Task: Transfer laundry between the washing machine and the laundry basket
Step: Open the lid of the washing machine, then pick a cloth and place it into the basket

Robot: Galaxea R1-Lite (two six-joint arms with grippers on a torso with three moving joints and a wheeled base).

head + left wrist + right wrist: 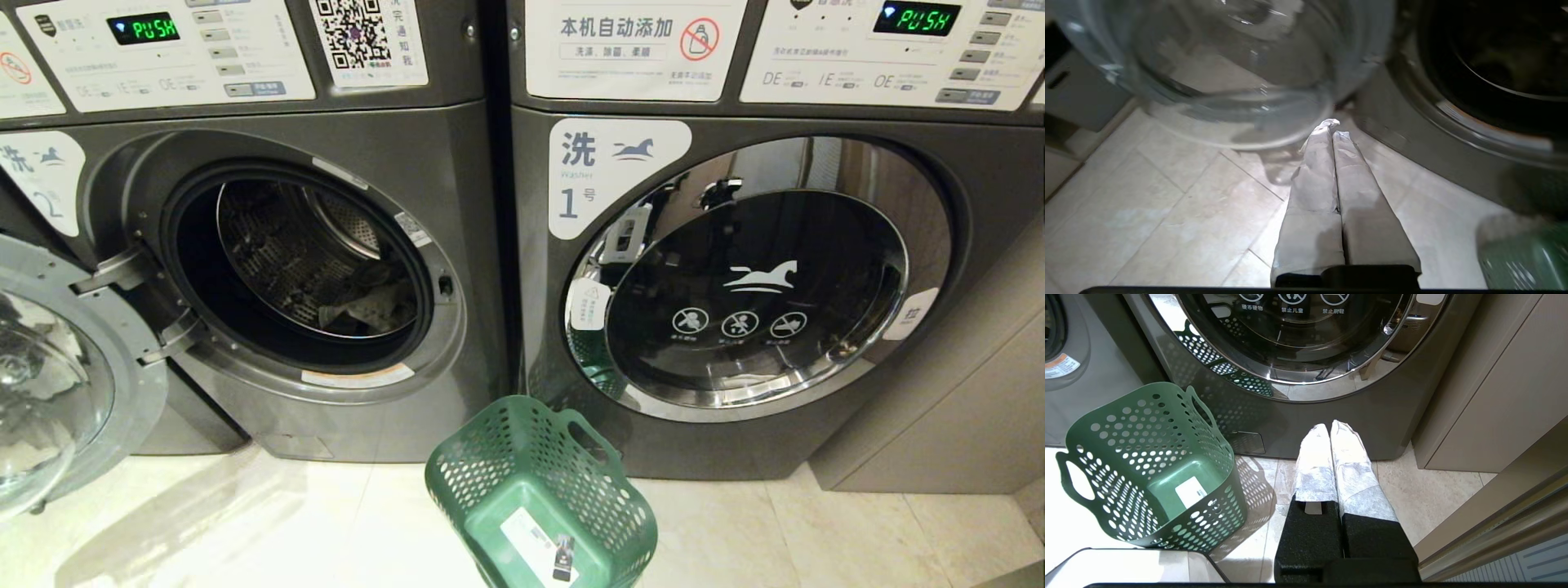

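Note:
The washing machine (pixel 457 204) marked 2 stands at the left with its round glass door (pixel 57 384) swung open. A crumpled grey-olive piece of laundry (pixel 371 306) lies low in the steel drum. The green laundry basket (pixel 543 498) sits empty on the floor between the two washers; it also shows in the right wrist view (pixel 1151 465). My left gripper (pixel 1333 130) is shut and empty, low over the tiles just below the open door's glass (pixel 1229 69). My right gripper (pixel 1329 426) is shut and empty, hanging before the washer marked 1. Neither arm shows in the head view.
The washer marked 1 (pixel 735 286) stands at the right with its door closed. A beige cabinet side (pixel 963 392) borders it on the right. Pale floor tiles (pixel 245 531) run in front of both machines. A grey bin (pixel 1081 94) sits at the left beyond the open door.

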